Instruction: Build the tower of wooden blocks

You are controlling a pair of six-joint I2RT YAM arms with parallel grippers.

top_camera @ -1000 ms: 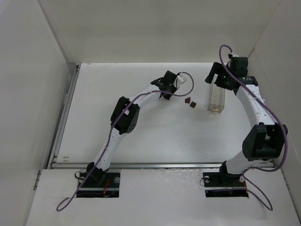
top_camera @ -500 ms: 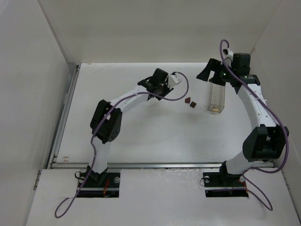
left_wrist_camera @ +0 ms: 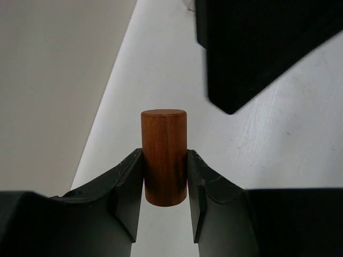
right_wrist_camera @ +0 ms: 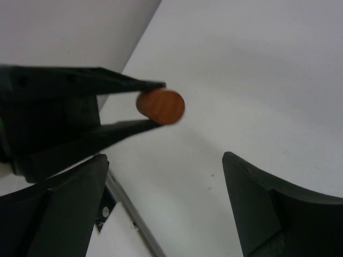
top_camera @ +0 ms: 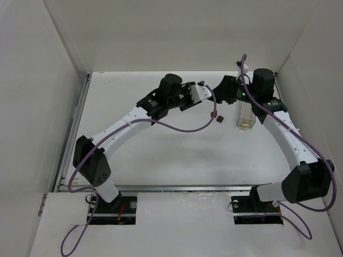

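My left gripper (left_wrist_camera: 164, 155) is shut on an orange-brown wooden cylinder (left_wrist_camera: 164, 158) and holds it level above the table. In the top view the left gripper (top_camera: 208, 91) is at the back centre, close to my right gripper (top_camera: 222, 92). In the right wrist view the cylinder (right_wrist_camera: 160, 106) shows end-on between the left fingers (right_wrist_camera: 115, 131). My right gripper (right_wrist_camera: 166, 182) is open and empty, facing it. A dark brown block (top_camera: 218, 118) lies on the table below both grippers, with a second small brown piece (top_camera: 213, 115) beside it.
A clear plastic rectangular container (top_camera: 246, 112) stands upright just right of the blocks, with something orange at its bottom. White walls close in the table on the left, back and right. A metal rail (top_camera: 182, 187) runs along the near edge.
My left arm has stretched out and raised its gripper with the cylinder. My right gripper has swung left from over the clear container to face the left gripper.
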